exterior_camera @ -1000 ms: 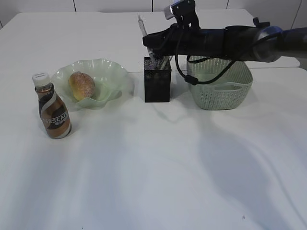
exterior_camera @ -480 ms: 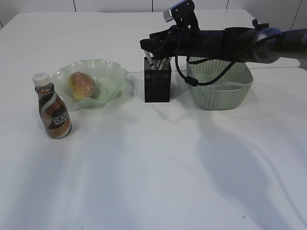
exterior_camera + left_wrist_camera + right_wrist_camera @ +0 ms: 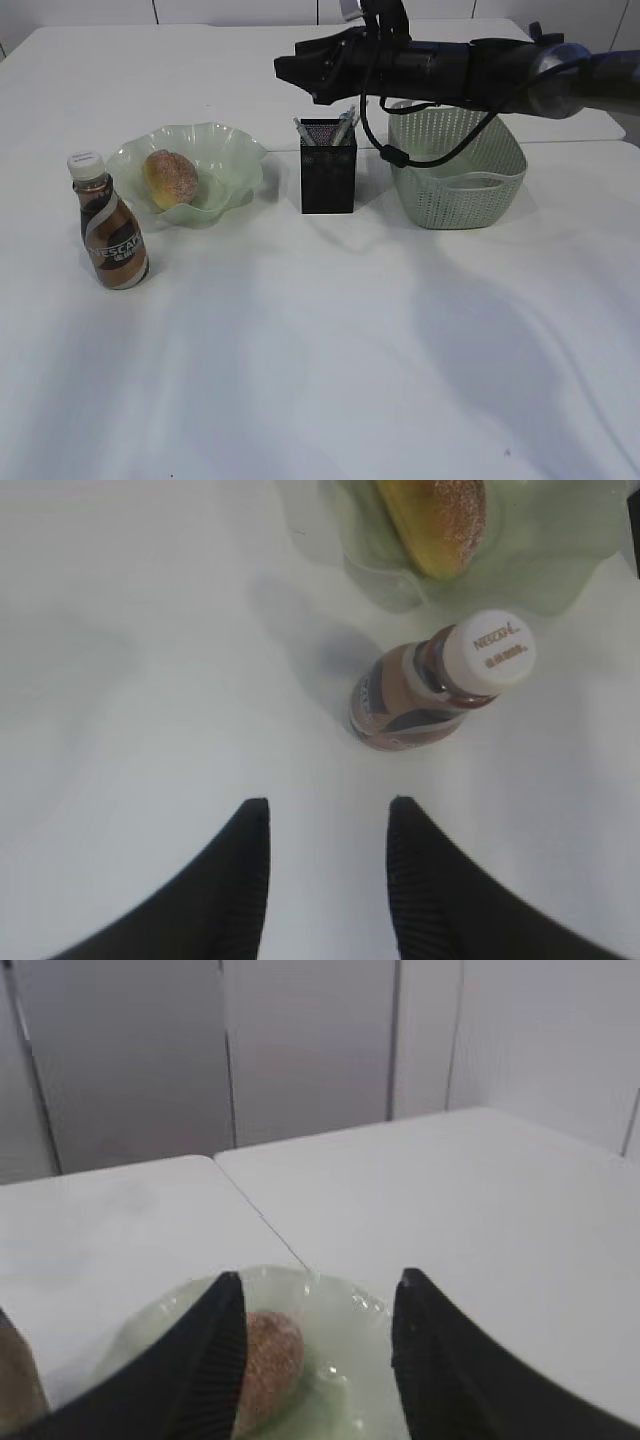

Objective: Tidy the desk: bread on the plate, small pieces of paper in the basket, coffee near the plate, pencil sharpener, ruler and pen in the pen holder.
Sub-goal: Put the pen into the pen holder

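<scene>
I had just let the pen drop into the holder; my right hand, spread and empty, hung above it.

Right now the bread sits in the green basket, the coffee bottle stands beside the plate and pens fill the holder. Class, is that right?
Not quite. The bread sits on the plate, not in the basket, as the exterior view shows. The rest holds.

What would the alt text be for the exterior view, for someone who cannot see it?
A black robot arm reaches in from the right, its hand above a black mesh pen holder with pens in it, on a white desk. Left are a bun on a green glass plate and a coffee bottle; right, a green basket.
</scene>
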Available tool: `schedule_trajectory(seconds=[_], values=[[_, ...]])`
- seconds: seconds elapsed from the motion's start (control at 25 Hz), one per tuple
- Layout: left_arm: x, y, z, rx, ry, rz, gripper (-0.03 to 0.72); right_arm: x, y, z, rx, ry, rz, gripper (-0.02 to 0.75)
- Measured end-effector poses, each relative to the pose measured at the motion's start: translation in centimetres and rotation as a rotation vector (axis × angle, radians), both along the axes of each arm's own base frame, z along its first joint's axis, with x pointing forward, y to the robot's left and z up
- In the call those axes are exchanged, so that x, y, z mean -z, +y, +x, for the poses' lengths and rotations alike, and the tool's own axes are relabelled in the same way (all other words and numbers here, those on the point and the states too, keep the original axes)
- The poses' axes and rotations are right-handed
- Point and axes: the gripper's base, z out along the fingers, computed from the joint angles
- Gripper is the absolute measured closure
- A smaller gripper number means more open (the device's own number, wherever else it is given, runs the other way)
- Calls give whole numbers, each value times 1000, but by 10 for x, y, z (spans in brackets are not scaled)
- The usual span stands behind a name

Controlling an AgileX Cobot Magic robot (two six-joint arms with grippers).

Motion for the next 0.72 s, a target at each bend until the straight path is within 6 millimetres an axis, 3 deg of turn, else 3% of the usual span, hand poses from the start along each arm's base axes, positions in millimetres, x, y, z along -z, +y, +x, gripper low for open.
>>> schedule_trajectory(seconds=[0.12, 0.24, 0.28, 0.36, 0.56, 0.6, 0.72], values=[[0, 0, 0, 0, 0, 0, 413, -10, 2, -3, -36, -11, 27, 368], [0, 0, 0, 0, 0, 0, 413, -26, 4, -8, -71, -32, 45, 485], [0, 0, 0, 0, 0, 0, 413, -30, 5, -11, -101, -32, 49, 577], [0, 0, 0, 0, 0, 0, 413, -31, 7, -16, -157, -24, 43, 663], [0, 0, 0, 0, 0, 0, 413, -23, 11, -30, -310, 26, -45, 722], [0, 0, 0, 0, 0, 0, 413, -16, 9, -39, -382, 95, -175, 722], [0, 0, 0, 0, 0, 0, 413, -13, 6, -44, -402, 149, -295, 722]])
